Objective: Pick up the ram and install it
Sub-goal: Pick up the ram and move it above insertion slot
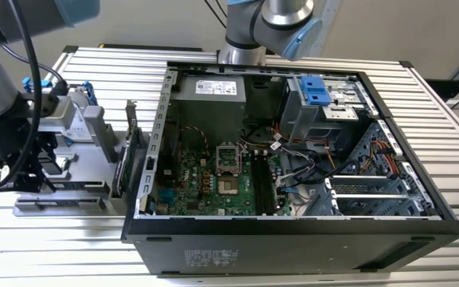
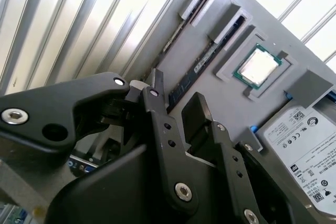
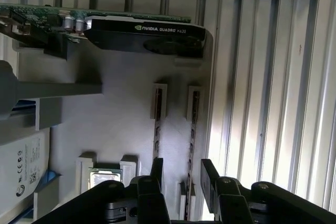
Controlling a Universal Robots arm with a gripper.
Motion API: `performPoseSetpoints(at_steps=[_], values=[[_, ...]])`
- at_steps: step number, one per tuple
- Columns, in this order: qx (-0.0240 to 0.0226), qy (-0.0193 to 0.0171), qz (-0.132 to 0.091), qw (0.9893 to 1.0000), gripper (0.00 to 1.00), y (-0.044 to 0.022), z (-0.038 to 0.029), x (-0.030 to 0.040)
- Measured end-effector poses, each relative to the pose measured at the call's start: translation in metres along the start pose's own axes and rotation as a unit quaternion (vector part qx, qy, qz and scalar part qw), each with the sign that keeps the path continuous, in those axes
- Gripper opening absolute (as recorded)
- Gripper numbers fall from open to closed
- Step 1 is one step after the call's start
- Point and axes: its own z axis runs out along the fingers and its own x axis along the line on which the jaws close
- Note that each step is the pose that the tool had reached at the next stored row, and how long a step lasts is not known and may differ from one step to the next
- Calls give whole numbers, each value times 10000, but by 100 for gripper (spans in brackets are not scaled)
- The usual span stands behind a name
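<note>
Slatted metal bench (image 1: pixel 444 113) carries an open computer case (image 1: pixel 293 245) and, at the exterior view's left, a grey parts tray (image 1: pixel 82 179). In the first wrist view the ram (image 3: pixel 193 124) stands on edge in a tray slot. The claw (image 3: pixel 182 169) is at its end, fingers spread wide either side of the stick and gripping nothing.
</note>
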Motion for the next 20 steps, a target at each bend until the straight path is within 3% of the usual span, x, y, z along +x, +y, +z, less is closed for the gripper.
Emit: performPoseSetpoints(at_steps=[20], values=[[53, -6, 1, 10000, 100, 0, 100, 2]])
